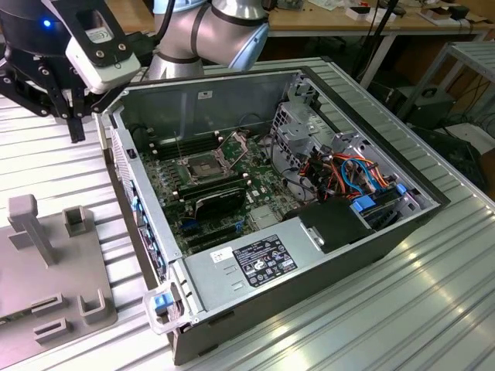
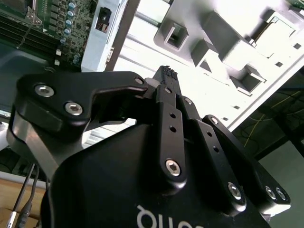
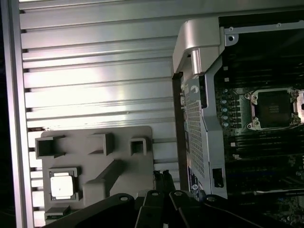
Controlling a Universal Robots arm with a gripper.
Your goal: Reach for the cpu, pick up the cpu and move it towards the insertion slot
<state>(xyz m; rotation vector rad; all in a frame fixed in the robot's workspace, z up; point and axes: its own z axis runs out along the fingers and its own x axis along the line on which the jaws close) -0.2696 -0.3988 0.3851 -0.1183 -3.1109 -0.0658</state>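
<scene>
In the first wrist view the cpu (image 3: 61, 185), a small pale silvery square, lies in a square holder on the grey fixture plate (image 3: 118, 152). The insertion slot (image 3: 273, 109) is a metal-framed socket with a dark centre on the motherboard. In the exterior view this slot (image 1: 203, 166) has its hinged plate raised. My gripper (image 1: 76, 133) hangs over the ribbed table, outside the case wall on the exterior view's left. Its black fingers are pressed together in both wrist views, gripper (image 2: 167, 71) and gripper (image 3: 161, 175), and nothing is between them. It is apart from the cpu.
The open computer case (image 1: 371, 255) holds a power supply (image 1: 255, 259), a drive cage (image 1: 298, 127), coloured cables (image 1: 348, 170) and a black card (image 1: 220, 202). Upright posts (image 1: 31, 224) stand on the fixture plate. A blue latch (image 1: 161, 301) sticks out at the case corner.
</scene>
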